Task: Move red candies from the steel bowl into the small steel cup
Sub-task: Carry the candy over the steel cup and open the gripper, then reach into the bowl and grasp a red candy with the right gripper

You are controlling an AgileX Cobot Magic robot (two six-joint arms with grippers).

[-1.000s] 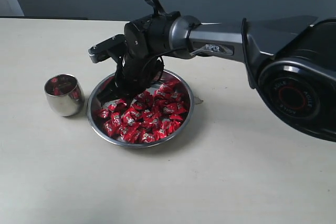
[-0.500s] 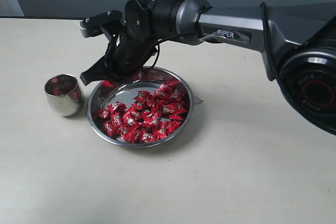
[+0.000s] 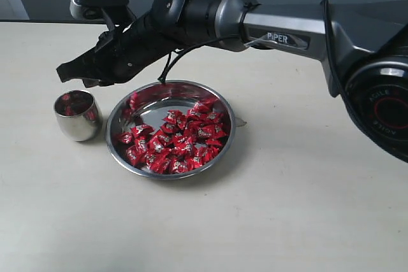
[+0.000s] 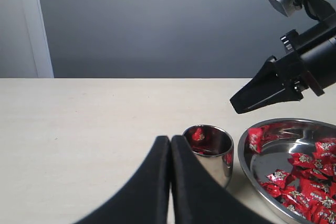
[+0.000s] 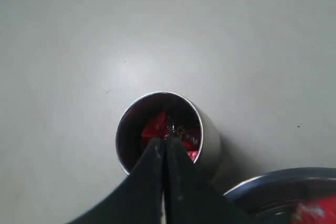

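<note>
Right hand (image 3: 64,72), fingers pressed together, hangs just over the one small steel cup (image 3: 78,119) holding a few red candies (image 5: 157,127) — dozens more fill the single steel bowl (image 3: 156,107) beside it. Left hand (image 4: 170,141) is likewise pressed shut.

Table (image 3: 287,221), layout:
- Steel bowl (image 3: 169,177): left of centre.
- Candies (image 3: 175,141): heaped in the bowl's near and right parts.
- Small steel cup (image 3: 77,116): just left of the bowl, not touching it, with a few candies inside.
- Right gripper (image 3: 62,72): in the air over the cup; its arm reaches in from the right, above the bowl's far side.
</note>
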